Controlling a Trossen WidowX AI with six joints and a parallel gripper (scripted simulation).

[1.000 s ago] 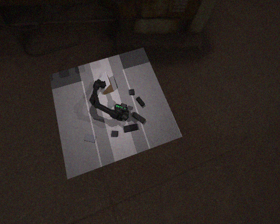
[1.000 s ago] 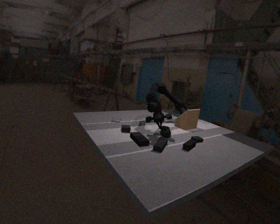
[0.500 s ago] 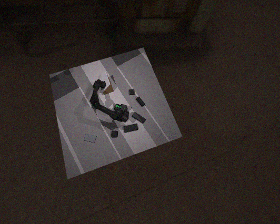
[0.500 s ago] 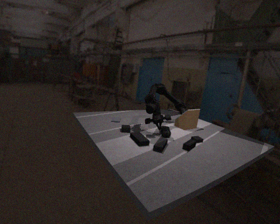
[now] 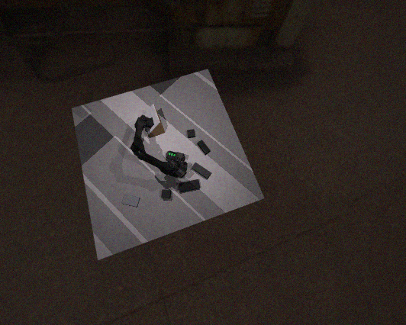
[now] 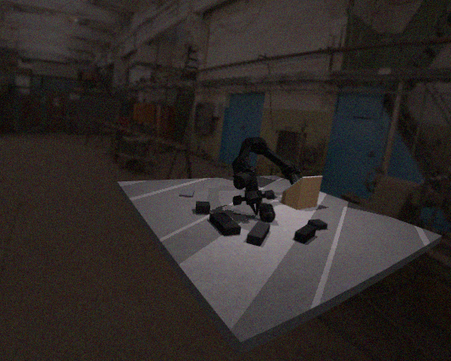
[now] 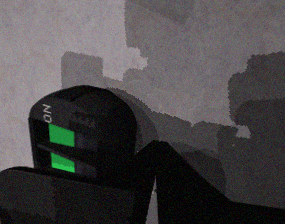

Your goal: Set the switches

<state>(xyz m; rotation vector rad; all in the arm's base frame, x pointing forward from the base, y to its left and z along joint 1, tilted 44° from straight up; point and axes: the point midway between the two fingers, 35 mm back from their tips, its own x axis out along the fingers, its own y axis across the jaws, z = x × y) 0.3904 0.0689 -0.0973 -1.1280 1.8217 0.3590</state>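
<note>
The dark controller unit (image 5: 180, 156) (image 6: 267, 213) (image 7: 110, 132) sits on the bench with its switches up. The top view shows three green switch ends (image 5: 172, 154); the wrist view shows two, the upper one (image 7: 62, 135) near the printed "ON". The other switches are hidden by the gripper or too dark to read. The label underneath is hidden. My gripper (image 6: 256, 213) (image 7: 158, 147) is shut and empty, pointing down close beside the unit, one finger in front of the unit's lower part and the other to its right in the wrist view. I cannot tell whether they touch it.
Several dark modules lie around: a small block (image 5: 166, 194) (image 6: 203, 207), a long box (image 5: 189, 186) (image 6: 225, 224), another box (image 5: 201, 170) (image 6: 258, 233) and a narrower one (image 5: 204, 147) (image 6: 305, 232). A wooden stand (image 5: 157, 130) (image 6: 309, 194) is near the arm's base. A thin plate (image 5: 131, 200) (image 6: 186, 193) lies apart.
</note>
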